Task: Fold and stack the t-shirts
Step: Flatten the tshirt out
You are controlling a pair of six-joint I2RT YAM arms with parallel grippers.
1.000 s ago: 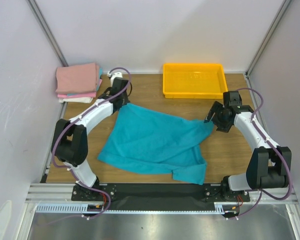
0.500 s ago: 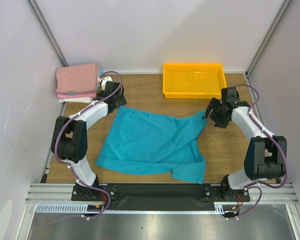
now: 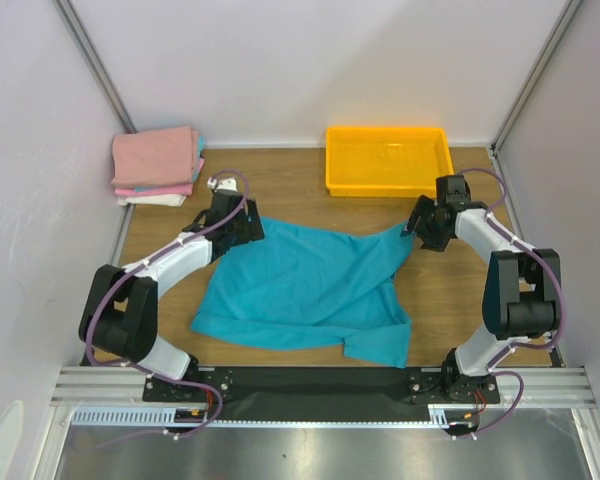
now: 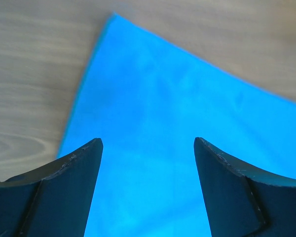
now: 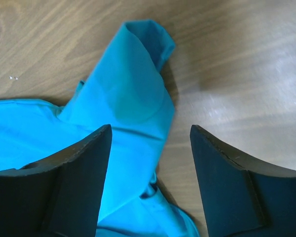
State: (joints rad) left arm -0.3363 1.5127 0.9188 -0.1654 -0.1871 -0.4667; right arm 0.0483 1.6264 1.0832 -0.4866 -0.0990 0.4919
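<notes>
A teal t-shirt (image 3: 300, 285) lies spread and partly rumpled across the wooden table. My left gripper (image 3: 246, 224) hangs over its far left corner, open, with flat teal cloth (image 4: 153, 98) showing between the fingers and nothing gripped (image 4: 148, 140). My right gripper (image 3: 418, 228) is at the shirt's far right corner, also open (image 5: 150, 127). A folded-over sleeve (image 5: 133, 84) lies under and ahead of its left finger, bare wood under the right one. A stack of folded t-shirts (image 3: 158, 165), pink on top, sits at the far left corner.
A yellow tray (image 3: 332, 160) stands at the back right, just behind my right gripper. Walls close in the table on both sides. The shirt's near hem (image 3: 380, 345) is doubled over close to the front edge.
My left gripper has opened, let go of the shirt's far left corner and shifted slightly nearer. My right arm has moved toward the back.
</notes>
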